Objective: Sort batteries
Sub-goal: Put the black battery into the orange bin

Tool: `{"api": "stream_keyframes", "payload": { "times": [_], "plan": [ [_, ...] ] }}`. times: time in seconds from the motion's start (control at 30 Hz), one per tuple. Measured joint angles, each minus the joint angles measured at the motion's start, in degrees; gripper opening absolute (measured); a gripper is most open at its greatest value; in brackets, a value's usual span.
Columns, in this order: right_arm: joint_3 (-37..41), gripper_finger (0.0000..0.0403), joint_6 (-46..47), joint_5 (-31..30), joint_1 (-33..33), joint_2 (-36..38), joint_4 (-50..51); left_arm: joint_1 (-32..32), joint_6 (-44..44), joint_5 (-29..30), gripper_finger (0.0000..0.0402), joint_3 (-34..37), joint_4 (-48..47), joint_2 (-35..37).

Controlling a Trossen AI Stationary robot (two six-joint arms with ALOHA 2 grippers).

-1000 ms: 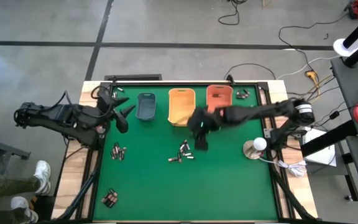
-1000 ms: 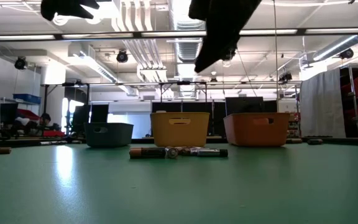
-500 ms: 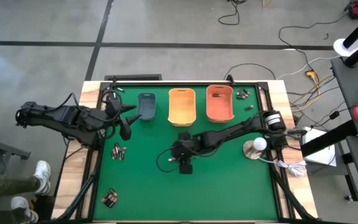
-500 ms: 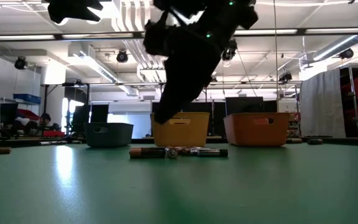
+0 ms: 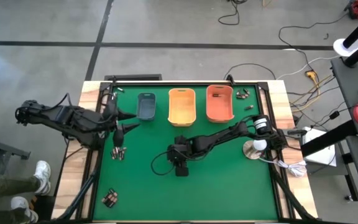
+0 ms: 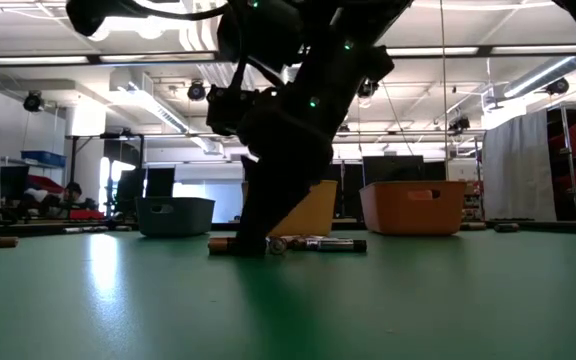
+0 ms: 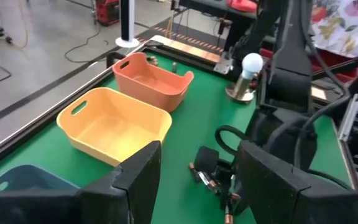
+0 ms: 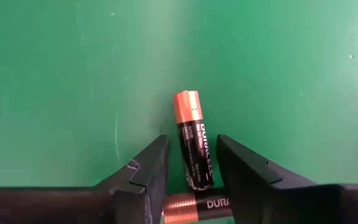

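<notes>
- The table [image 5: 229, 186] is a green mat inside a dark raised frame; its near half lies mostly bare, with wide free surface around the middle cluster.
- Three bins stand in a row near the far edge: a grey-blue bin [image 5: 146, 106], a yellow-orange bin [image 5: 181, 106] and an orange bin [image 5: 219, 103], with narrow gaps between them.
- The right arm [image 5: 229, 134] reaches in low from the right edge, stretched toward the table's middle, its wrist bent down over the mat.
- The left arm [image 5: 61, 118] lies over the left edge, pointing toward the bins.
- The right gripper [image 8: 191, 163] is down at the mat, its fingers partly apart and set on either side of one upright-lying battery [image 8: 193, 137], black with a copper end; I cannot tell if the pads touch it. A second battery [image 8: 197, 204] lies crosswise just beneath.
- The left gripper [image 7: 194, 180] hangs above the mat with fingers apart, holding nothing.
- More batteries lie in small groups: near the left edge [image 5: 118, 151], at the near left corner [image 5: 110, 198], and beyond the orange bin [image 5: 243, 94].
</notes>
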State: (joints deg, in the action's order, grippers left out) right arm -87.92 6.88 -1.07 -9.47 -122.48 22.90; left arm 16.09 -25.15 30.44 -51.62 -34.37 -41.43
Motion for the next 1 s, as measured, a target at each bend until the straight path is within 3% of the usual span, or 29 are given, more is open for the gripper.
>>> {"api": "stream_keyframes", "payload": {
  "times": [0.4, 0.6, 0.8, 1.0],
  "plan": [
    [-0.04, 0.0055, -1.4, -0.17, 0.13, -0.89, 0.06, 0.13, -0.13, 0.24, 0.0191, 0.0, 1.92, 0.8],
    [0.25, 0.0047, -1.46, 0.07, 0.48, 1.17, 0.64, 0.11, 1.56, 0.43, 0.0191, 0.0, 2.95, 1.66],
    [-0.46, 0.0054, -1.37, 0.26, 3.45, 8.41, 1.15, 0.11, 2.21, 2.95, 0.0191, 0.0, 5.86, 2.11],
    [-0.44, 0.005, -3.87, 0.23, 10.09, 19.71, 2.52, 0.09, 8.87, 5.03, 0.0191, 0.0, 17.59, 2.16]
  ]
}}
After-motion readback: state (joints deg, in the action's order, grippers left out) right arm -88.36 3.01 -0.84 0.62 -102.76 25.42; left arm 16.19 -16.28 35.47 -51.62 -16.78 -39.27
